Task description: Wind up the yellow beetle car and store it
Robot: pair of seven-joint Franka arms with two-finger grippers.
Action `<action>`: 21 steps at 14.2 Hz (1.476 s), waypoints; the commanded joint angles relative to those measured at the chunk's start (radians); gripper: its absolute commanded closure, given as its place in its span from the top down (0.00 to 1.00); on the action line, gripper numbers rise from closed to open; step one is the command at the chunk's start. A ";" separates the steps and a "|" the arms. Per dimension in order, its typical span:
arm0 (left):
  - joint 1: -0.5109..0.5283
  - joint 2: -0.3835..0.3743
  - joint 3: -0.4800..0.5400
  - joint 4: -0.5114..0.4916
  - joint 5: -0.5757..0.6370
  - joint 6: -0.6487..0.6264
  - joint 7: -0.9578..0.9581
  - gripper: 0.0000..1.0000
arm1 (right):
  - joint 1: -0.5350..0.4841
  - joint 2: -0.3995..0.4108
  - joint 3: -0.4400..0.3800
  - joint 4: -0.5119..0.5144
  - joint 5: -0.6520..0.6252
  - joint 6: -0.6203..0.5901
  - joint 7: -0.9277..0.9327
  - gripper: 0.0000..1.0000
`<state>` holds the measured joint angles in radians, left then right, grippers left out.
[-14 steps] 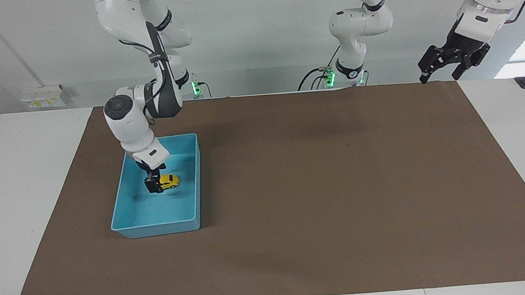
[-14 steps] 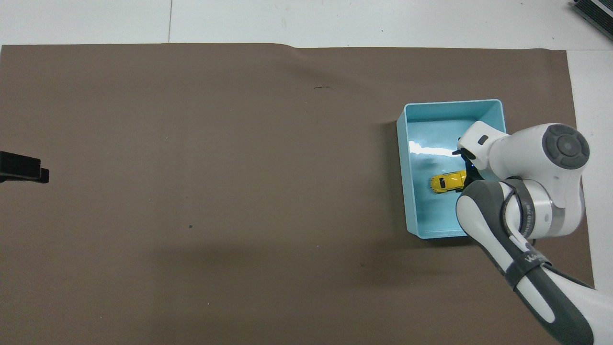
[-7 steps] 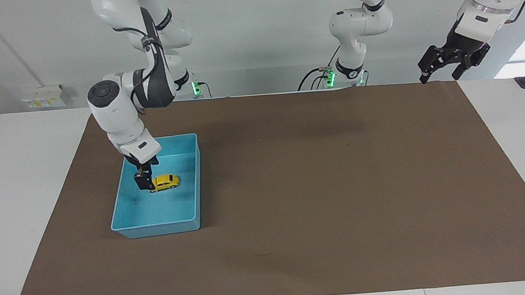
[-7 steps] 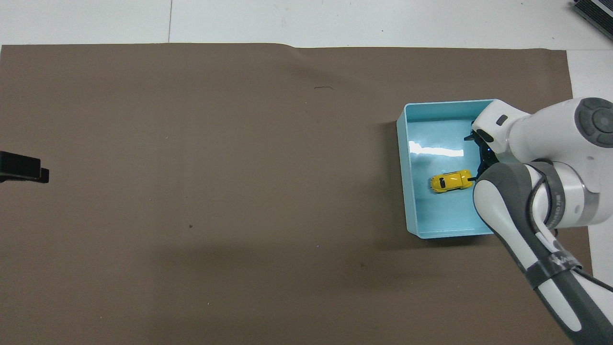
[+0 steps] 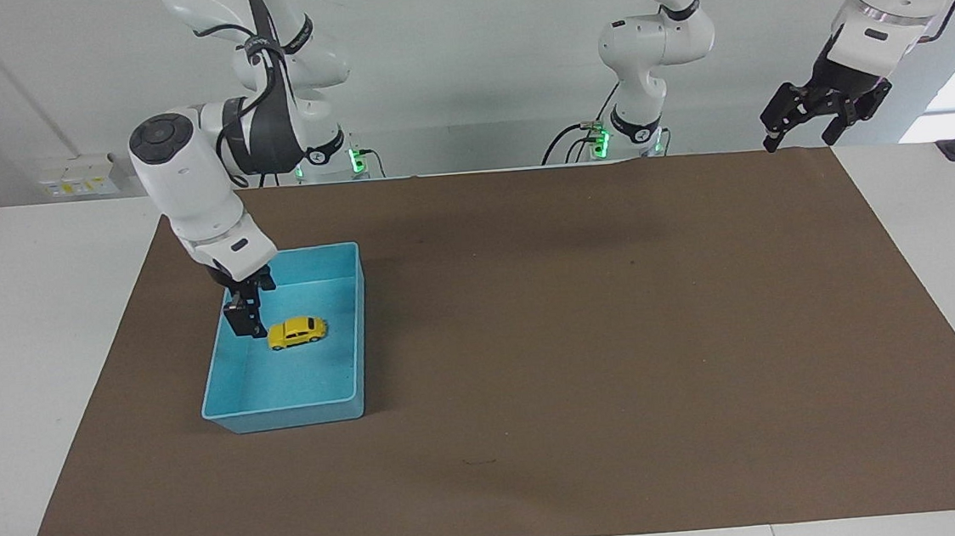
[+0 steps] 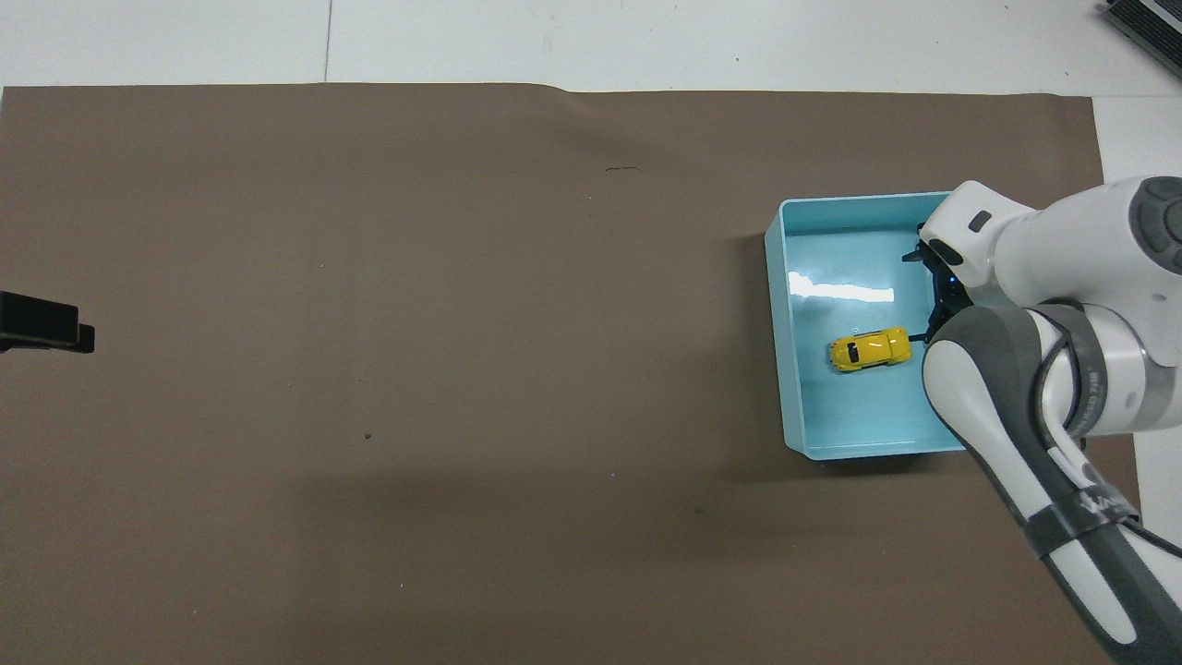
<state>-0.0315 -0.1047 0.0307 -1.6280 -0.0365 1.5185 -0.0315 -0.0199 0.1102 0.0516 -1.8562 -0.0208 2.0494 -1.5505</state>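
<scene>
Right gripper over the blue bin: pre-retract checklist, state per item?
1. Yellow beetle car inside the blue bin, on its wheels: ok.
2. Right gripper apart from the car, holding nothing: ok.
3. Right gripper fingers open or shut: open.
4. Right gripper above the bin's rim for a sideways exit: cannot tell.
5. Left gripper waits raised at the left arm's end of the table, away from the bin: ok.
6. Car wound up: cannot tell.
</scene>
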 commanded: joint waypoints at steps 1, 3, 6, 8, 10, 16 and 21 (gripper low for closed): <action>0.012 -0.003 -0.008 0.007 0.018 -0.015 0.002 1.00 | -0.022 -0.003 0.004 0.063 0.054 -0.070 0.000 1.00; 0.012 -0.001 -0.008 0.007 0.018 -0.015 0.002 1.00 | -0.023 -0.033 -0.002 0.083 0.068 -0.107 0.010 1.00; 0.012 -0.001 -0.008 0.007 0.018 -0.017 0.002 1.00 | -0.046 -0.047 -0.004 0.109 0.065 -0.147 0.099 1.00; 0.012 -0.001 -0.008 0.007 0.018 -0.015 0.002 1.00 | -0.046 -0.050 -0.006 0.129 0.065 -0.167 0.171 1.00; 0.012 -0.001 -0.008 0.007 0.018 -0.015 0.002 1.00 | -0.032 -0.053 -0.022 0.178 0.065 -0.216 0.289 1.00; 0.012 -0.003 -0.008 0.007 0.018 -0.015 0.002 1.00 | 0.047 -0.070 -0.078 0.181 0.064 -0.236 0.532 1.00; 0.012 -0.001 -0.008 0.007 0.018 -0.015 0.002 1.00 | 0.052 -0.105 -0.081 0.252 0.064 -0.316 0.791 1.00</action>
<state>-0.0315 -0.1047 0.0307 -1.6280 -0.0365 1.5184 -0.0315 0.0242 0.0373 -0.0221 -1.6202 0.0233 1.7650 -0.8596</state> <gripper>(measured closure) 0.000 0.000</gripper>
